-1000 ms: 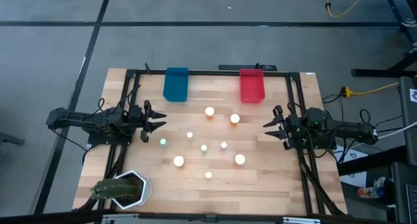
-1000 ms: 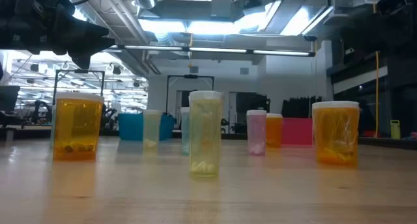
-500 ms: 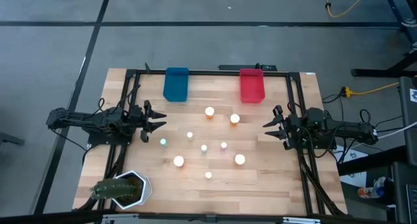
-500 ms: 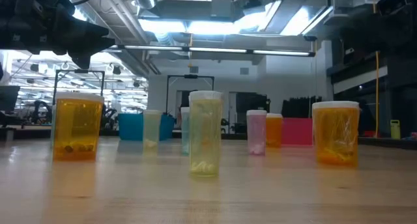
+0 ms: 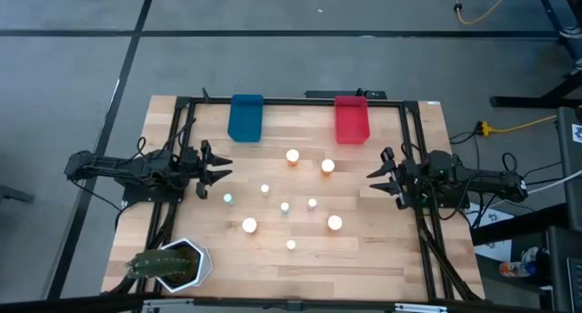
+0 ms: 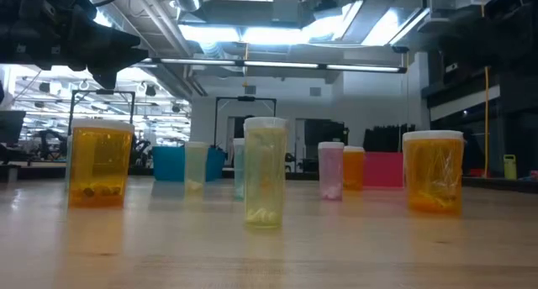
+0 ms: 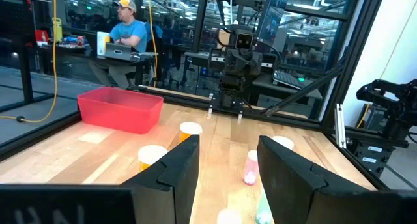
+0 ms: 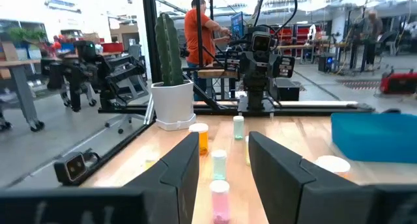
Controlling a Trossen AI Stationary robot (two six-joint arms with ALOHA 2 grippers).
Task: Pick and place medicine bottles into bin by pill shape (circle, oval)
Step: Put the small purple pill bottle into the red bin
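Wooden planks made up the table (image 5: 364,249), and nothing on it had shifted since a second earlier; both arms stayed parked at its edges. The left gripper (image 5: 221,174) and the right gripper (image 5: 375,179) each hung above the boards, fingers narrowly parted, holding nothing. Between them the medicine bottles (image 5: 289,206) stood scattered over the middle, all upright with caps upward, amber ones and paler ones, none lying on its side. A blue bin (image 5: 245,117) and a red bin (image 5: 351,119) sat at the far edge, clear of the bottles. A potted cactus (image 5: 170,264) occupied the near left corner. One person sat at a desk beyond the table.
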